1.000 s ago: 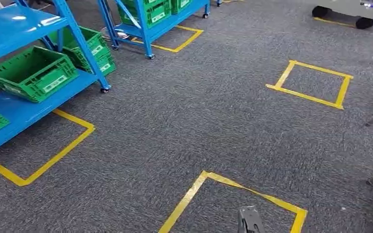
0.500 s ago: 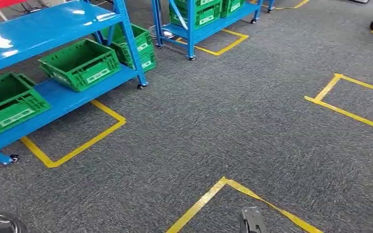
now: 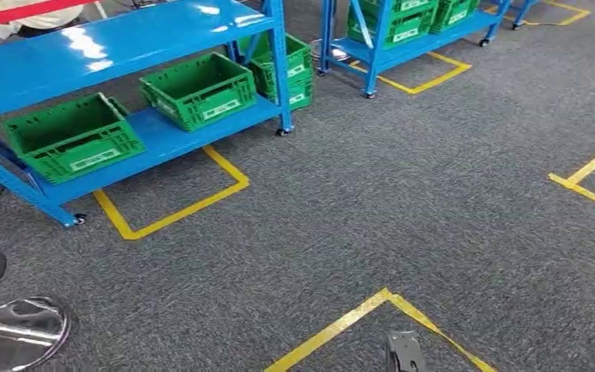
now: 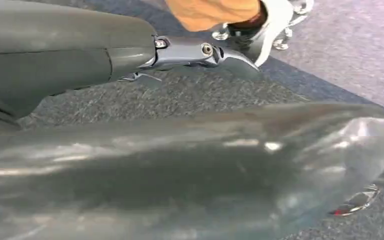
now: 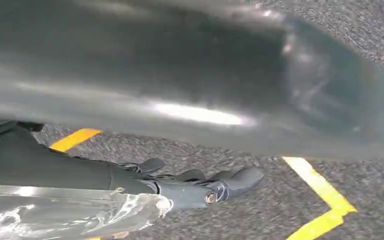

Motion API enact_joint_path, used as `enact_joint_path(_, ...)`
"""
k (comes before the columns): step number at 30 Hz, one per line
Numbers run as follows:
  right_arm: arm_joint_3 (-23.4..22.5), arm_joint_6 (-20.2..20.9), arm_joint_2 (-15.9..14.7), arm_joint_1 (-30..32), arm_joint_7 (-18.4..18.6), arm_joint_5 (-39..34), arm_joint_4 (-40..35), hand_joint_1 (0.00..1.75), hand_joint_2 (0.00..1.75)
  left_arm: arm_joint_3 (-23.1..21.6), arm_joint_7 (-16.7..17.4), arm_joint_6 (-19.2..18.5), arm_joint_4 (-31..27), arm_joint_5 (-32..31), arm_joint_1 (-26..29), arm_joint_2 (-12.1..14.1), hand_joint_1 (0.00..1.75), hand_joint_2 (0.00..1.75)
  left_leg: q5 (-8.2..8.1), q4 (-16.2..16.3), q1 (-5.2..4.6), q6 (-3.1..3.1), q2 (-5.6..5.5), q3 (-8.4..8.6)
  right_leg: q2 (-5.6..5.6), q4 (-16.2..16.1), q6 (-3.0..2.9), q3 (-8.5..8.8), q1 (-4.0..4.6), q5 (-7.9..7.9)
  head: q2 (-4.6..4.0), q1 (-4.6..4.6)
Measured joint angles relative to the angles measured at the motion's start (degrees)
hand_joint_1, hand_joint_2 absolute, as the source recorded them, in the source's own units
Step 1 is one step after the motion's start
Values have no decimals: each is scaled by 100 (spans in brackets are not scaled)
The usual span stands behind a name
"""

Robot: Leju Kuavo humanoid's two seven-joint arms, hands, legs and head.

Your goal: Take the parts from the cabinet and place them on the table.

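Ahead and to the left in the head view stands the blue cabinet, with green crates on its lower shelf; the parts inside cannot be seen from here. Both arms hang at the sides. Left hand and right hand carry nothing, fingers slightly curled and apart. Judgement: the step is the approach. Square up to the shelf front, steer wide of the chrome stool base, and stop close before raising either arm.
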Motion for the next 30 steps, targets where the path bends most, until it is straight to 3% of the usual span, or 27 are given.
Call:
enact_joint_path(2, -11, -4, -7, 28, -39, -33, 0, 0, 0, 0, -2, 0, 0, -57, 73, -11, 0, 0, 10, -6, -2, 66, -141, -18, -136, -8, 38, 38, -2, -11, 0, 0)
enact_joint_path(3, -17, 33, -22, 52, -88, -83, 2, 0, 0, -4, 2, 0, 0, -118, 89, -33, 0, 0, 41, -37, 44, 114, -207, -4, -15, 21, 99, -11, -25, -76, 0, 0)
enact_joint_path(4, -48, 165, -72, 95, -157, -155, 2, 0, 0, -15, 22, -24, 0, -207, 96, -65, 0, 0, 56, -37, 56, 144, -252, -14, 353, 209, 141, -63, -41, -230, 0, 22)
enact_joint_path(5, -96, 271, -120, 142, -201, -223, 2, 0, 0, -37, 20, -61, 0, -295, 82, -88, 0, 0, 72, -36, 63, 187, -331, -31, 558, 609, 156, -217, -58, -467, 0, 37)
enact_joint_path(7, -220, 437, -260, 264, -206, -312, 2, 0, 0, -157, -52, -103, 0, -533, 63, -155, 0, 0, 94, -36, 64, 216, -509, -63, 667, 1574, 183, -636, -69, -883, 0, 46)
enact_joint_path(8, -269, 466, -302, 317, -183, -317, 2, 0, 0, -212, -105, -103, 0, -612, 76, -206, 0, 0, 105, -35, 64, 218, -600, -70, 671, 1837, 186, -764, -70, -939, 0, 48)
enact_joint_path(9, -308, 472, -343, 360, -168, -315, 0, 0, 0, -266, -140, -101, 0, -656, 91, -253, 0, 0, 116, -35, 67, 208, -679, -70, 672, 1787, 182, -740, -71, -844, 0, 50)
enact_joint_path(10, -328, 476, -378, 380, -166, -304, 0, 0, 0, -293, -155, -94, 0, -682, 96, -289, 0, 0, 128, -33, 73, 191, -767, -70, 682, 1495, 178, -600, -75, -643, 0, 55)
enact_joint_path(11, -354, 476, -404, 383, -164, -297, -4, 0, 0, -308, -160, -83, 0, -691, 95, -324, 0, 0, 139, -27, 88, 173, -850, -69, 732, 951, 175, -330, -86, -357, 0, 52)
enact_joint_path(12, -376, 476, -420, 382, -162, -291, -4, 0, 0, -332, -168, -83, 0, -697, 91, -359, 0, 0, 150, -17, 103, 151, -917, -71, 864, 428, 180, -61, -113, -132, 0, 57)
enact_joint_path(13, -393, 476, -422, 382, -157, -284, -4, 0, 0, -358, -170, -83, 0, -699, 86, -372, 0, 0, 160, -4, 97, 114, -974, -92, 1213, 76, 210, 109, -172, -144, 0, 70)
enact_joint_path(14, -398, 476, -422, 384, -149, -280, -4, 0, 0, -385, -170, -83, 0, -699, 71, -374, 0, 0, 163, 40, 79, 85, -1039, -138, 1251, 13, 193, 132, -174, -142, 0, 74)
enact_joint_path(17, -417, 476, -424, 392, -133, -262, -4, 0, 0, -402, -173, -94, 2, -697, 118, -402, 0, 0, 274, -11, 118, -42, -1200, -208, 1063, 73, 95, 112, -127, -90, 0, 70)
enact_joint_path(18, -420, 476, -424, 388, -133, -247, -4, 0, 0, -404, -173, -94, 2, -697, 125, -400, 0, 0, 261, 11, 127, -53, -1205, -239, 968, 40, 40, 101, -185, -53, 0, 74)
enact_joint_path(19, -426, 478, -428, 383, -129, -236, -4, 0, 0, -402, -173, -101, 4, -693, 133, -422, 0, 0, 105, 150, 74, -72, -878, -296, 905, 37, 7, 85, -169, -34, 0, 36)
enact_joint_path(20, -431, 483, -431, 393, -127, -225, -4, 0, 0, -402, -162, -118, 4, -684, 115, -422, 0, 0, -150, 491, 70, -95, -669, -455, 822, 33, -24, 67, -159, -18, 0, -24)
enact_joint_path(21, -437, 485, -437, 408, -111, -225, -4, 0, 0, -402, -157, -158, 4, -682, 87, -428, 0, 0, -420, 979, 74, -112, -552, -672, 747, 34, -34, 38, -146, -10, 0, -26)
enact_joint_path(22, -446, 485, -448, 417, -94, -229, -4, 0, 0, -402, -160, -223, 7, -680, 76, -444, 0, 0, -643, 1472, 79, -120, -490, -876, 667, 35, -38, 12, -135, -5, 0, -29)
enact_joint_path(23, -463, 501, -457, 416, -87, -256, -4, 0, 0, -404, -181, -302, 7, -682, 83, -461, 0, 0, -749, 1794, 80, -121, -468, -995, 606, 35, -44, -11, -127, -5, 0, -29)
enact_joint_path(24, -492, 536, -461, 410, -87, -289, -4, 0, 0, -407, -210, -381, 7, -691, 102, -470, 0, 0, -707, 1843, 78, -111, -467, -985, 577, 33, -41, -25, -124, -29, 0, -29)
enact_joint_path(25, -529, 564, -466, 411, -87, -306, -4, 0, 0, -413, -245, -464, 7, -699, 119, -476, 0, 0, -549, 1647, 74, -88, -466, -829, 544, 32, -35, -29, -118, -47, 0, -31)
enact_joint_path(26, -551, 586, -466, 411, -87, -319, -4, 0, 0, -420, -273, -516, 7, -706, 127, -481, 0, 0, -331, 1226, 63, -48, -466, -559, 514, 31, -32, -16, -112, -50, 0, -29)
enact_joint_path(27, -570, 592, -466, 406, -83, -321, -4, 0, 0, -428, -295, -546, 7, -727, 129, -483, 0, 0, -133, 692, 36, 14, -449, -221, 485, 25, -20, 9, -107, -57, 0, -31)
enact_joint_path(28, -579, 603, -466, 400, -72, -321, -4, 0, 0, -437, -308, -566, 7, -756, 128, -487, 0, 0, -52, 233, -17, 102, -354, 87, 458, 20, -13, 37, -113, -61, 0, -26)
enact_joint_path(29, -584, 612, -466, 403, -50, -321, -4, 0, 0, -442, -315, -577, 7, -778, 109, -485, 0, 0, -221, -30, -60, 172, -244, 197, 432, 49, 37, 36, -65, -95, 0, -26)
enact_joint_path(30, -592, 623, -466, 404, -19, -323, -4, 0, 0, -450, -321, -581, 7, -804, 87, -501, 0, 0, -266, -33, -57, 158, -249, 194, 424, -3, 74, 46, -90, -100, 2, -29)
